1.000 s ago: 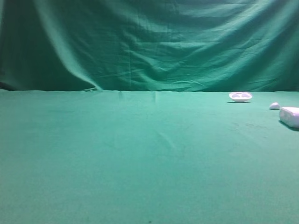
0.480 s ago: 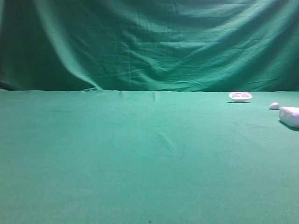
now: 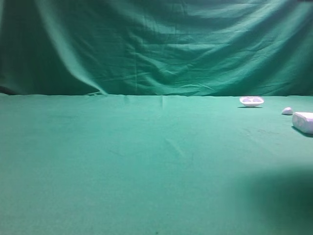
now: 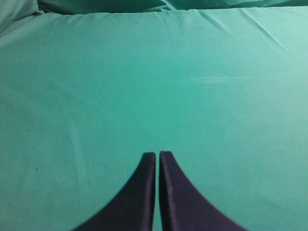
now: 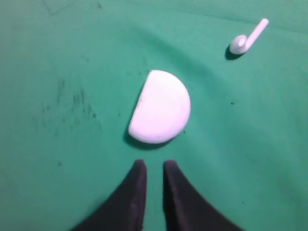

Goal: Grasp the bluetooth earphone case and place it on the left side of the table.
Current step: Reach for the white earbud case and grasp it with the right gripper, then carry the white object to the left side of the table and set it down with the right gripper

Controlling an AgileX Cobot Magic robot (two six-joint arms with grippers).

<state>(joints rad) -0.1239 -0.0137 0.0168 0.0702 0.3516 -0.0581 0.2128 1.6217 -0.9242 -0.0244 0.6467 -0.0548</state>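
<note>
One green table (image 3: 146,161) spans the room. Bluetooth earphone case (image 5: 161,107) lies at its far right, just ahead of the right gripper (image 5: 150,166), fingers nearly together, holding nothing. Left gripper (image 4: 157,156) pressed together over bare cloth. Small earbud (image 5: 246,38) lies nearby.

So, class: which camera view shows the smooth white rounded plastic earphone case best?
The right wrist view: the smooth white rounded plastic earphone case lies whole, just ahead of the right gripper. The exterior high view catches it cropped at the right edge; the left wrist view shows none.
</note>
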